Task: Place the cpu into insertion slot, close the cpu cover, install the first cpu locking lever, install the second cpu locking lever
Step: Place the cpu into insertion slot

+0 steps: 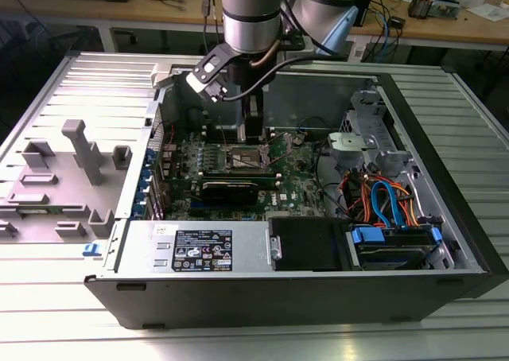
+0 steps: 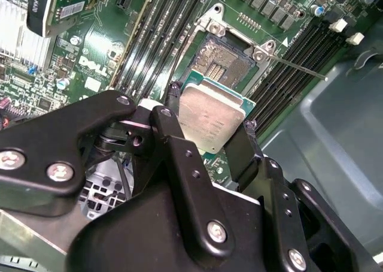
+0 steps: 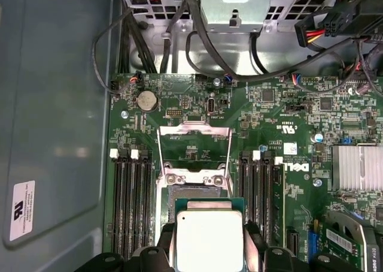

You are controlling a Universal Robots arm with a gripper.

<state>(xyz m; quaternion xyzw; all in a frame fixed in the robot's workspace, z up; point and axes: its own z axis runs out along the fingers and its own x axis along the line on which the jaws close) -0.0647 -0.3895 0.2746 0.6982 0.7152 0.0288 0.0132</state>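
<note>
My gripper is shut on the cpu, a flat square chip with a dull silver top, pinched by its edges between two black fingers. It hangs just above the insertion slot, slightly off to one side of it. In the first wrist view the cpu covers part of the insertion slot. The cpu cover is swung open and lies beyond the socket. A thin lever rod sticks out beside the socket. In the exterior view the gripper reaches down into the case over the insertion slot.
Long black memory slots flank the socket on both sides. A finned heat sink and an expansion card lie close by. Cable bundles, a drive cage and the case walls surround the board. Grey fixtures stand outside.
</note>
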